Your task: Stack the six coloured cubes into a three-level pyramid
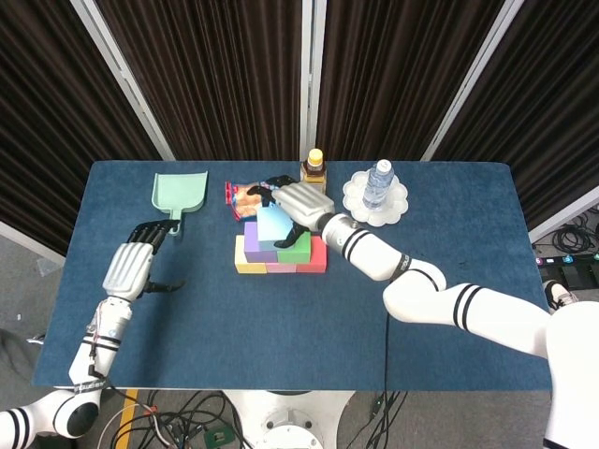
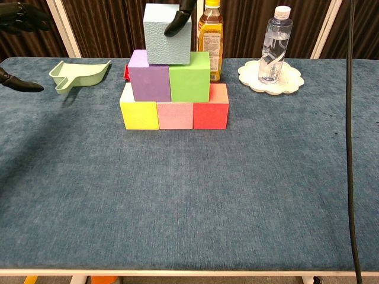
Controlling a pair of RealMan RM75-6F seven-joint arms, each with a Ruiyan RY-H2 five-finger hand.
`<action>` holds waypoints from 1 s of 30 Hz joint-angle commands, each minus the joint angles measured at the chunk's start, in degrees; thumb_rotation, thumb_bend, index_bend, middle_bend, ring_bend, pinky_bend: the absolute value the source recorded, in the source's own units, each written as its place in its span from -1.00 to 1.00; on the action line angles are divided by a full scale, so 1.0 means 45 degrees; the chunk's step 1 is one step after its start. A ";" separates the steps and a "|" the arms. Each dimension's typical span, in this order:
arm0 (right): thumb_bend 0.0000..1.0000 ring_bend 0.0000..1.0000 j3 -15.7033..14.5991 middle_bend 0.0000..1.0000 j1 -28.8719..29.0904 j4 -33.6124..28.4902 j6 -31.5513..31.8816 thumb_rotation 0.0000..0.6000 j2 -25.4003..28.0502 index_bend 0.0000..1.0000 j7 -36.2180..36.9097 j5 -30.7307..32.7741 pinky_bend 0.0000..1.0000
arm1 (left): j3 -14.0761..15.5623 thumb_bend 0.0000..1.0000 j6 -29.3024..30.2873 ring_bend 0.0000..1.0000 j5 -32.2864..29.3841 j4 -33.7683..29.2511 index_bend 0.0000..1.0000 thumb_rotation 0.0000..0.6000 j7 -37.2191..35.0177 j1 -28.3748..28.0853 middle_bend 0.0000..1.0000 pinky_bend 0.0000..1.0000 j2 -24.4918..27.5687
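Note:
Yellow (image 2: 139, 112), pink (image 2: 174, 115) and red (image 2: 211, 111) cubes form the bottom row. On them stand a purple cube (image 2: 149, 79) and a green cube (image 2: 189, 77). The light blue cube (image 2: 167, 35) rests across the purple and green ones, with my right hand (image 1: 298, 202) still gripping it from above; a dark fingertip (image 2: 177, 22) lies on its front face. From the head view the light blue cube (image 1: 273, 227) shows under the hand. My left hand (image 1: 138, 262) hovers over the table's left side, open and holding nothing.
A green dustpan (image 2: 80, 73) lies at the back left. A snack packet (image 1: 245, 195) sits behind the stack. An amber bottle (image 2: 211, 32) stands right behind the green cube, and a water bottle (image 2: 273, 44) stands on a white plate (image 2: 271, 79).

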 commanded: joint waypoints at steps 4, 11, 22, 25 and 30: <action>-0.68 -0.92 -0.0069 -0.16 0.0000 -0.0073 0.0043 1.00 0.0044 -0.74 -0.0159 0.0172 -1.00 | -0.0028 -0.96 -0.0053 -0.79 0.0023 0.0004 -0.74 1.00 -0.0007 0.0003 -0.77 -0.78 0.0010; -0.68 -0.94 -0.0107 -0.17 0.0012 -0.0110 0.0137 1.00 0.0048 -0.75 -0.0321 0.0415 -1.00 | -0.0034 -0.96 -0.0068 -0.79 0.0034 -0.0019 -0.74 1.00 0.0024 0.0038 -0.77 -0.78 0.0006; -0.69 -0.96 -0.0158 -0.17 0.0095 -0.0253 0.0210 1.00 0.0046 -0.75 -0.0579 0.0734 -1.00 | -0.0066 -0.96 -0.0085 -0.79 0.0080 0.0030 -0.74 1.00 -0.0039 0.0077 -0.77 -0.78 -0.0007; -0.69 -0.96 -0.0210 -0.17 0.0131 -0.0254 0.0269 1.00 0.0027 -0.75 -0.0696 0.0870 -1.00 | -0.0060 -0.96 -0.0115 -0.79 0.0079 0.0034 -0.74 1.00 -0.0071 0.0090 -0.77 -0.78 0.0002; -0.69 -0.96 -0.0320 -0.17 0.0212 -0.0238 0.0320 1.00 -0.0014 -0.76 -0.0903 0.1122 -1.00 | -0.0058 -0.96 -0.0131 -0.79 0.0074 0.0054 -0.74 1.00 -0.0142 0.0123 -0.77 -0.78 -0.0004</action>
